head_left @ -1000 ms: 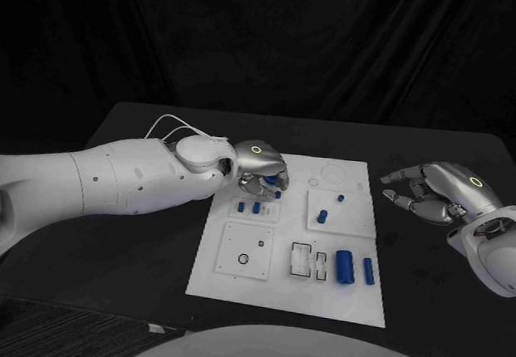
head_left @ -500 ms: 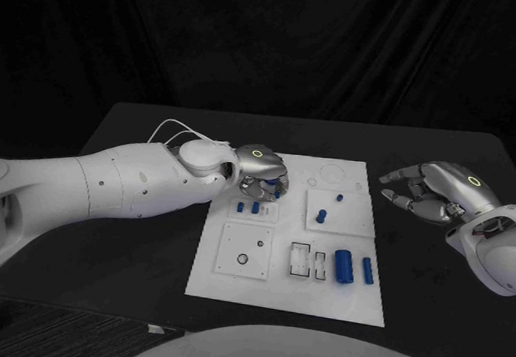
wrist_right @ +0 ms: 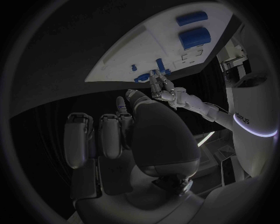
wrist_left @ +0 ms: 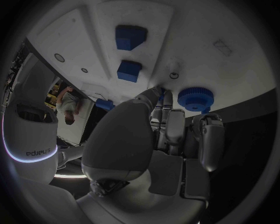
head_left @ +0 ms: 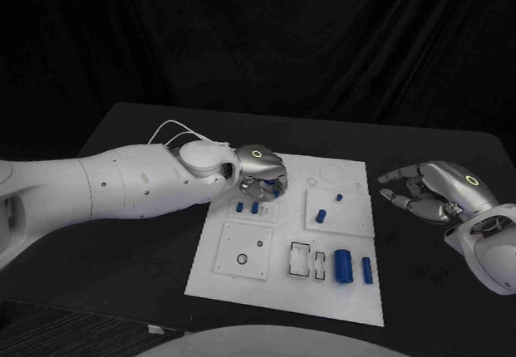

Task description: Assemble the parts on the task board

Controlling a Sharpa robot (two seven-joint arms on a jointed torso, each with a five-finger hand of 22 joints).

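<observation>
The white task board [head_left: 321,300] lies mid-table. My left hand [head_left: 259,170] hangs over its far left corner, fingertips [wrist_left: 165,99] just above the board [wrist_left: 221,28] right beside a blue gear [wrist_left: 195,98]. Whether it grips anything is hidden. Two small blue blocks [wrist_left: 129,70] stand close by, seen from above as small pegs [head_left: 249,205]. Two blue cylinders [head_left: 345,267] lie at the near right. My right hand [head_left: 431,192] hovers off the board's right edge, fingers loosely curved and holding nothing.
Two more small blue parts [head_left: 322,217] stand in the board's right middle panel. White slotted blocks [head_left: 301,259] sit beside the cylinders. The black table [head_left: 133,244] runs around the board. The right wrist view shows the left hand [wrist_right: 158,86] at the board [wrist_right: 151,42].
My left hand has shifted slightly down, covering more of the blue piece under it. The right hand has barely moved.
</observation>
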